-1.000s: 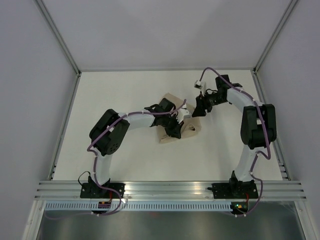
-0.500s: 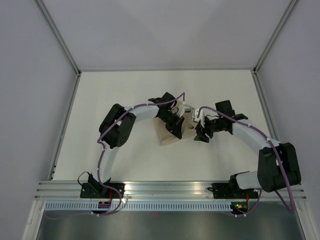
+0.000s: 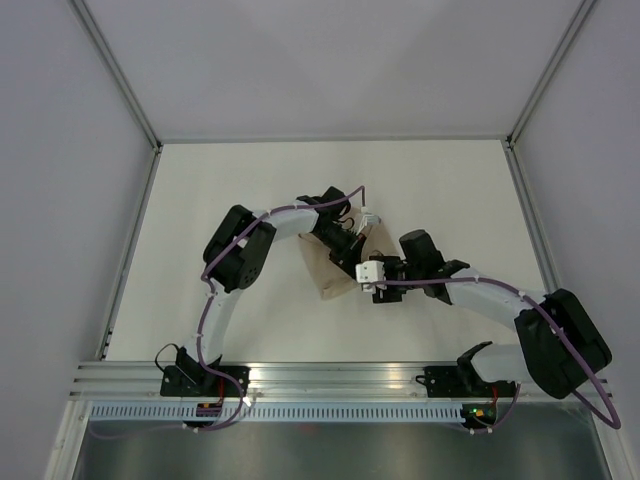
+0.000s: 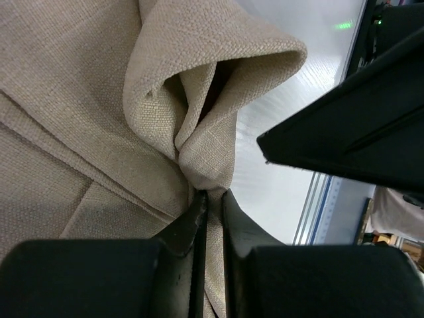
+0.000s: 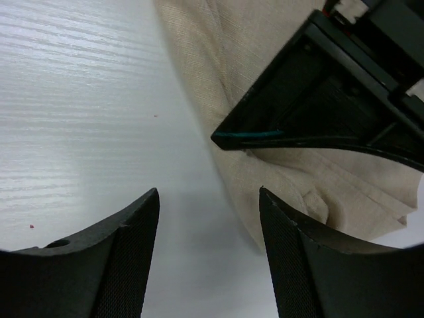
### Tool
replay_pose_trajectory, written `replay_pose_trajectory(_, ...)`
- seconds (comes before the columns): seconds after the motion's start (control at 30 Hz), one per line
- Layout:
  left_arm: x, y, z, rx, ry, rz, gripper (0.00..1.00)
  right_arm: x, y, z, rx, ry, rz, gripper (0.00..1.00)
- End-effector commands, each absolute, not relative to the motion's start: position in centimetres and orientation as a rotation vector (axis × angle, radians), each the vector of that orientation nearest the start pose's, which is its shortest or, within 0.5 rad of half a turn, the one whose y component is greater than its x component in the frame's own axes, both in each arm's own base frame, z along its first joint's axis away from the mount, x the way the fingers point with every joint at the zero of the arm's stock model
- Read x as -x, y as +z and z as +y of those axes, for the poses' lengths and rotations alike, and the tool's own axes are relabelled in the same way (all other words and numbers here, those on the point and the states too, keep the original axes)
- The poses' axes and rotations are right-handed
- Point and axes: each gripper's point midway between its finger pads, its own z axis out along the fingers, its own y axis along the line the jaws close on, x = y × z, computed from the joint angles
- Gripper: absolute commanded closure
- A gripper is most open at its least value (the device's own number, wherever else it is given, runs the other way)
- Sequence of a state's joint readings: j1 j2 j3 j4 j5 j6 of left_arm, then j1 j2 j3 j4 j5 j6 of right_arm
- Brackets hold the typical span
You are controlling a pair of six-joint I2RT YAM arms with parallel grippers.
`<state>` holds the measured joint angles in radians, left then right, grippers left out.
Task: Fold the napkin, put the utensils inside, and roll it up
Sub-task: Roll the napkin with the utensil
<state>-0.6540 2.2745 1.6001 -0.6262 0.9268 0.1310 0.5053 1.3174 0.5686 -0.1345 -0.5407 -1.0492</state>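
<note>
Centrally, left tool [image 4: 211,196] tight on napkin [image 4: 66,99] fold, right tool [image 5: 209,199] agape alongside.

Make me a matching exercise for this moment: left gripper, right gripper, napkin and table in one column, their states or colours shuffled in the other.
Things:
1. left gripper
2. right gripper
3. napkin
4. table

States or colours:
A. white, with a faint grain
B. open, nothing between its fingers
C. beige, bunched into folds
D. shut on a pinch of cloth

Pairs: 1-D, 2-B, 3-C, 4-A
</note>
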Motion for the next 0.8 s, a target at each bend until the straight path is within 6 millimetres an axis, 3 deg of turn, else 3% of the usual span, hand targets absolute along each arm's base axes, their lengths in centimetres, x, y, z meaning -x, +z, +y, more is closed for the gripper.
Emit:
replay_pose_trajectory(0.0,-25.2,0.7,-35.8,-1.152,-1.438,2.651,0.98,-25.3,4.4,21.3,1.839,0.297,1.375,0.33)
replay_pose_trajectory(0.17,-25.2,0.7,-35.8,-1.148,-1.461,2.651,0.98,-25.1,2.5,21.6,1.898,0.288,1.385,0.37)
replay_pose_trajectory(0.43,-25.1,0.5,-35.8,-1.153,-1.499,2.661,0.98,-26.4,2.4,22.5,1.890,0.251,1.367,0.40)
replay_pose_trajectory(0.7,-25.0,0.7,-35.4,-1.162,-1.528,2.657,0.98,-25.8,0.6,22.6,2.004,0.228,1.353,0.45)
replay_pose_trajectory(0.77,-25.1,1.0,-35.3,-1.161,-1.532,2.652,0.98,-25.9,0.4,22.8,2.028,0.216,1.337,0.50)
